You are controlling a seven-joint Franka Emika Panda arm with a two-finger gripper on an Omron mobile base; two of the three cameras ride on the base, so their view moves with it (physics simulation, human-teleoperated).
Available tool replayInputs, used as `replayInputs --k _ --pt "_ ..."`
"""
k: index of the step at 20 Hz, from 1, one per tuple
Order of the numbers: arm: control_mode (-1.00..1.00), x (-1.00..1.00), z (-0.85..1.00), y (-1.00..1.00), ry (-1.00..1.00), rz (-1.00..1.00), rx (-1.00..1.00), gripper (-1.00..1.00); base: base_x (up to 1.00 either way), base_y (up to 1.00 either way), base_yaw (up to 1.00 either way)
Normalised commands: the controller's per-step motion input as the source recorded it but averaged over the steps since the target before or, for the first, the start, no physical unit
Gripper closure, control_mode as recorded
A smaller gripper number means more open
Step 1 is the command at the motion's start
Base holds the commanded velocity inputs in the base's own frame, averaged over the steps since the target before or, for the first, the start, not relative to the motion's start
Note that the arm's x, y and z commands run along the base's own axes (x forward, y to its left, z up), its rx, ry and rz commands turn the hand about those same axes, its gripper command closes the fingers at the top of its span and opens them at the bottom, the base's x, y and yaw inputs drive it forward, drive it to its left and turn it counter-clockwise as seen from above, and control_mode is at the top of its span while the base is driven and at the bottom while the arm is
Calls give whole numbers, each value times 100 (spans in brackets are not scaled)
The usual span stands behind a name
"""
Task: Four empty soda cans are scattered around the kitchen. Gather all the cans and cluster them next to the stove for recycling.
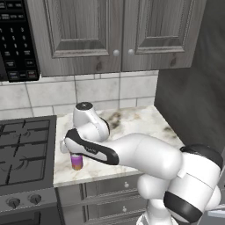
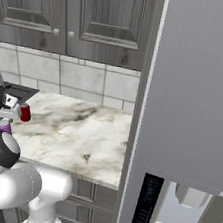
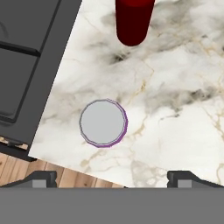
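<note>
In the left base view, I see my white arm with dark joints reaching from the lower right toward the middle left of the frame, bent over a white-grey marble surface (image 1: 132, 125). Just under the arm's wrist, at the left centre of that frame, stands a small purple soda can with an orange band (image 1: 76, 161), upright near the front edge of the surface. It sits just beside the wide black gas stove with cast-iron grates (image 1: 24, 149), which fills the lower left of the frame, its round knobs along the front. Dark grey cabinet doors (image 1: 114, 30) hang across the top, with a black microwave with a keypad (image 1: 16, 39) in the upper left corner.

In the hand view I look straight down on the purple can's silver top, a little left of the frame's centre. My pincer (image 3: 112, 177) is released, its two dark tips spread wide at the bottom of the frame, above the can and clear of it. A red soda can (image 3: 132, 19) stands at the top centre, a little apart from the purple one, on the same marble. The stove's black edge runs down the left side.

In the right base view the red can shows at the left centre, beside the arm's wrist.
</note>
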Motion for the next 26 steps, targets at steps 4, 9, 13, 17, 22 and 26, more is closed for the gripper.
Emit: replayInputs --k 4,9,13,17,22,26 --pt "-100 0 -3 0 0 0 0 -100 0 0 0" --pt "-100 3 -6 2 0 0 0 -100 0 0 0" --pt "-100 8 -10 5 1 0 0 -100 0 0 0" --pt "-100 10 -9 4 1 0 0 -100 0 0 0" --pt "-100 9 -7 5 1 0 0 -100 0 0 0" --pt "-100 5 -9 7 0 0 0 -100 0 0 0"
